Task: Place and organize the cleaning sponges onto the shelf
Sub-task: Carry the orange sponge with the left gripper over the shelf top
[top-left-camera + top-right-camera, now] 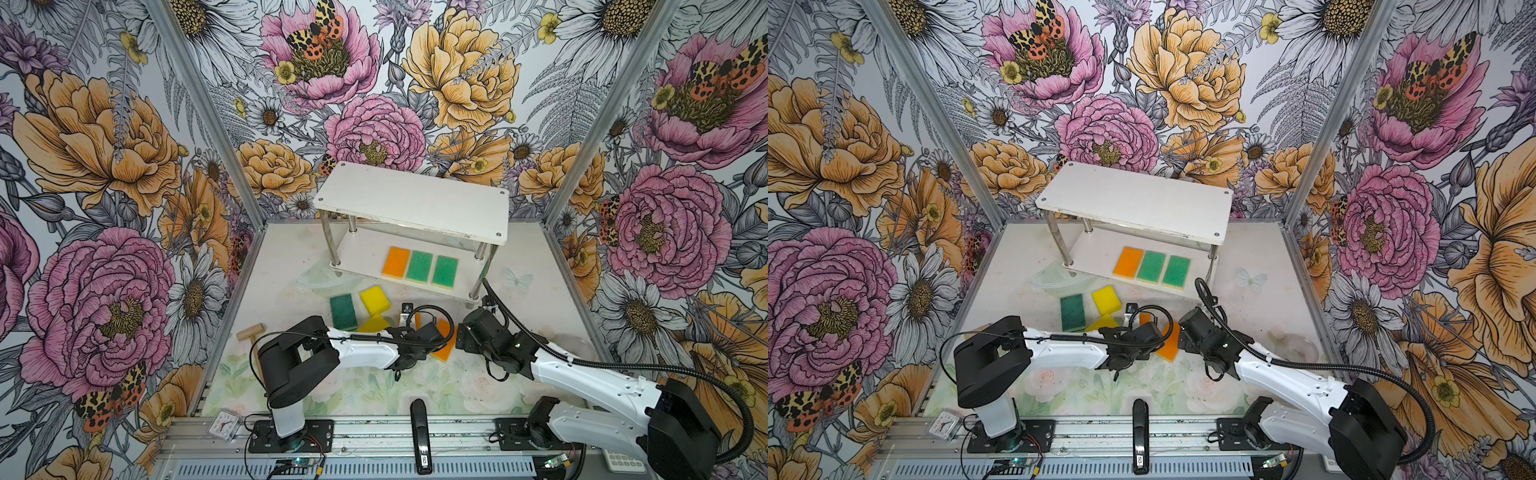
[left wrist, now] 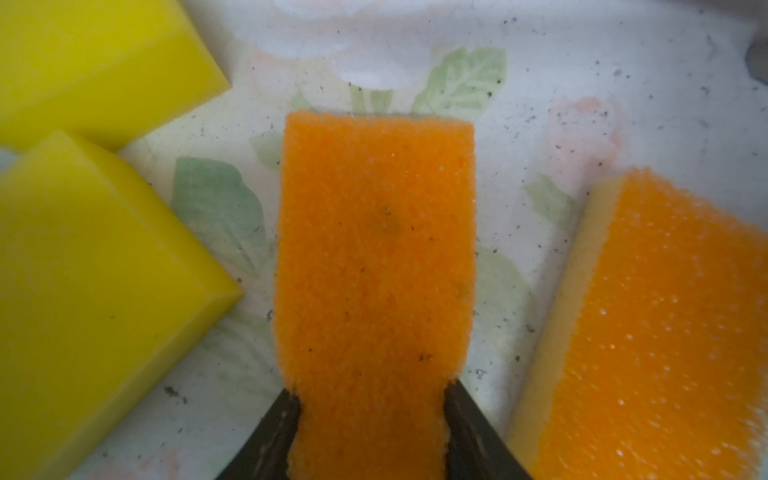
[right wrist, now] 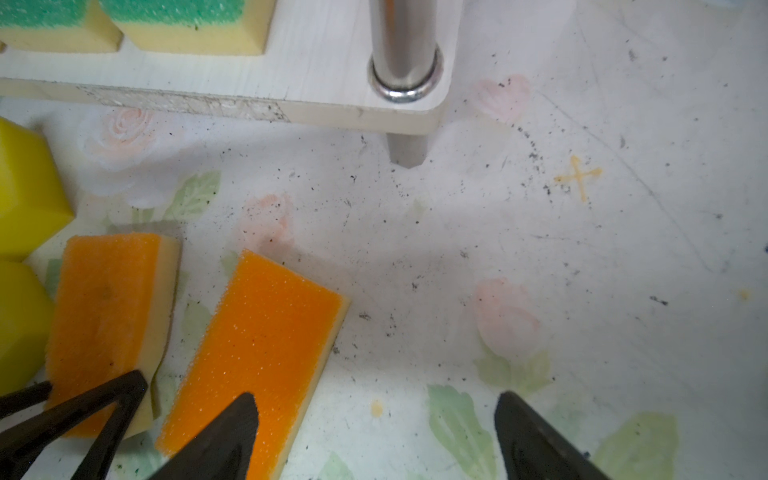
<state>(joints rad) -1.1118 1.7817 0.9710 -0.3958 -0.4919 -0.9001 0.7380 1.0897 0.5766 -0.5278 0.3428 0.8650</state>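
1. The left gripper (image 2: 370, 397) is clamped on the near short end of the held orange sponge (image 2: 374, 249), and the foam pinches in between the pads. I cannot tell whether the sponge rests on the surface (image 2: 561, 104) or sits just above it.
2. The long axis of the held sponge runs straight out from the gripper toward the front edge of the shelf (image 1: 415, 203).
3. In a top view, the lower board (image 1: 361, 266) lies at about 12 o'clock from the left gripper. It carries the shelved orange sponge (image 1: 395, 262) and two light green sponges (image 1: 419, 267) side by side, with their long axes running roughly 12–6. There is bare board at the row's 9 o'clock.
4. The right gripper (image 3: 376, 401) is wide and empty. The second orange sponge (image 3: 257, 345) lies flat under one of its fingers, between the two arms, so the right arm is nearer to it.
5. Judgement: the carry goes toward 11 o'clock. The axis already matches the row, so little wrist turn is needed. The entry must stay low under the top board.
6. Two yellow sponges (image 2: 95, 270) and a dark green sponge (image 1: 343, 311) wait on the surface at about 9–10 o'clock.
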